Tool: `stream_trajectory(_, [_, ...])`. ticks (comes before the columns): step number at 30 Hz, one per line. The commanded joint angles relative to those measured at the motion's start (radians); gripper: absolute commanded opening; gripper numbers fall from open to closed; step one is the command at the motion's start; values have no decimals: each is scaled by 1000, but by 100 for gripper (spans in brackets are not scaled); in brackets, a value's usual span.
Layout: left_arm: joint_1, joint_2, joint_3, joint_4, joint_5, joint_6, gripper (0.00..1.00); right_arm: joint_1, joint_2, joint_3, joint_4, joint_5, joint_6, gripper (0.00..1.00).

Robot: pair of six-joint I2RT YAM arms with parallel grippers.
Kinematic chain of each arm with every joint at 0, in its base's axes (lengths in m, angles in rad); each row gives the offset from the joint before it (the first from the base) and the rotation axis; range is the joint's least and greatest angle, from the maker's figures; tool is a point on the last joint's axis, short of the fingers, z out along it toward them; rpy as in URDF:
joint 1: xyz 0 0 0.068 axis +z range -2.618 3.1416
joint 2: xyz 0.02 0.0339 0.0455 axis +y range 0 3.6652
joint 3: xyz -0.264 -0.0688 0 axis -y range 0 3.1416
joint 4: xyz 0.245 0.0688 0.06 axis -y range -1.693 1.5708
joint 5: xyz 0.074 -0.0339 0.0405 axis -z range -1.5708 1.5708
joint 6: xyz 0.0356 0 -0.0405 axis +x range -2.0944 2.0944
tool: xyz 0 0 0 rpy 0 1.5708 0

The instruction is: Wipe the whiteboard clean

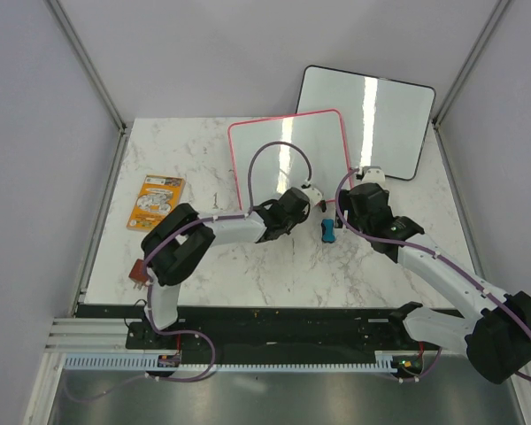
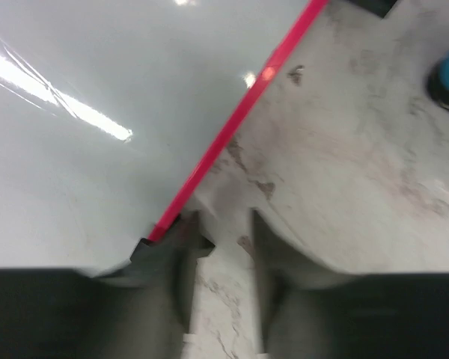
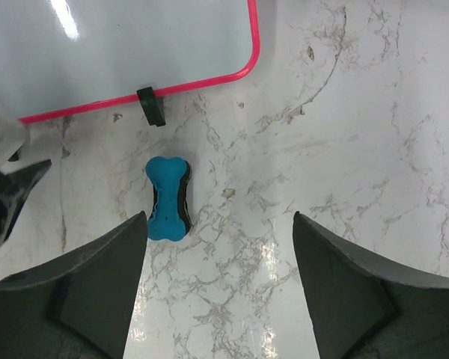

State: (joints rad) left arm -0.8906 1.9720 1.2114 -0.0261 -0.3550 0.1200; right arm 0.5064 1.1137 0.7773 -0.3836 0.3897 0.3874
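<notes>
I see a black-framed board (image 1: 367, 119) at the far right corner of the marble table (image 1: 248, 274), and an orange printed card (image 1: 156, 201) lying flat near its left edge.

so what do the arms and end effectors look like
The left arm and right arm have white links and bulky black joints, and a looping purple cable runs along each. The left end effector and right end effector each have two dark grey, tapering fingers.
</notes>
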Motion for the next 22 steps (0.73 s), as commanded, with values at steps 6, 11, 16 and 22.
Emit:
stream_trajectory(6, [-85, -289, -137, 124, 146, 4, 85, -6, -15, -1, 17, 0, -5, 98])
stream_trajectory(11, [-85, -400, -210, 124, 136, -39, 99, -14, -40, -33, 31, -2, -5, 98])
stream_trajectory(16, [-84, -478, -243, 104, 42, -69, 100, -32, -63, -62, 46, 1, 1, 98])
stream_trajectory(22, [-13, -507, -303, 132, 151, -97, 99, -49, -74, -96, 80, 64, -36, 98])
